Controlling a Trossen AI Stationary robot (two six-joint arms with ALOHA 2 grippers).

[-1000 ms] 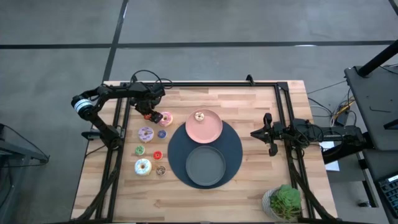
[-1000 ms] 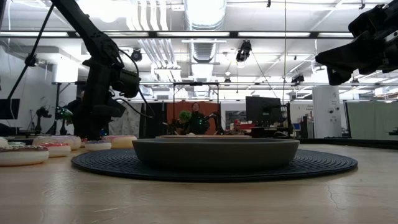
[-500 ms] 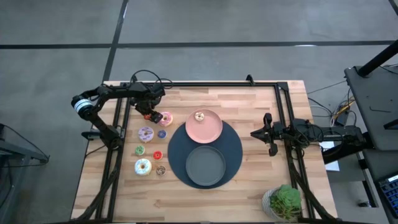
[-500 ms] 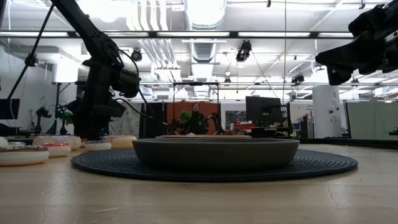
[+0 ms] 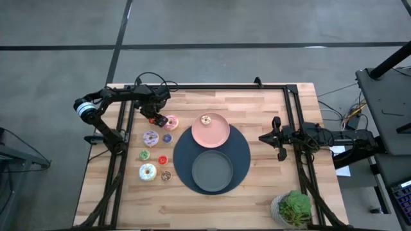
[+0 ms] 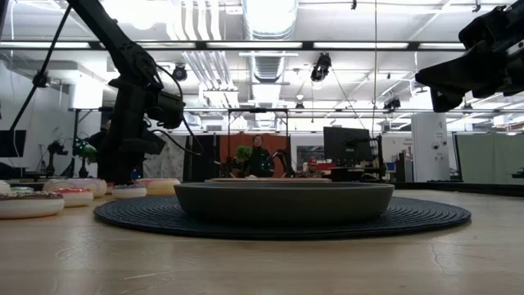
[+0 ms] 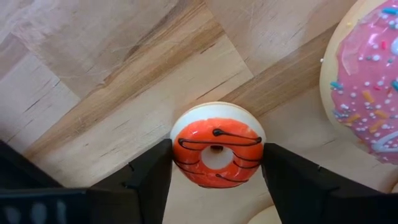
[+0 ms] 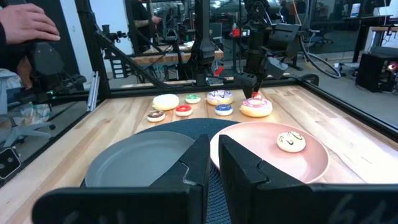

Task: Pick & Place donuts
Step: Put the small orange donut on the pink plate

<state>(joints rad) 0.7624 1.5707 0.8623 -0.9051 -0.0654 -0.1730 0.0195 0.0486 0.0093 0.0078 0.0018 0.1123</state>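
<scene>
red donut [image 7: 217, 145]: tiny, flat on wood, dark drizzle | pink donut [image 7: 367, 93]: sprinkled, just beside | white one [image 5: 206, 120]: on pink plate [image 5: 217, 135]

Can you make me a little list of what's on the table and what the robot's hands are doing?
left gripper: closed on the orange donut, which lies on the table
right gripper: shut, waiting at the table's right edge
pink donut: right beside the orange donut
pink plate: holds one small white donut
dark grey plate: nothing on it
other donuts: lilac donut, blue donut, green donut, white sprinkled donut
</scene>
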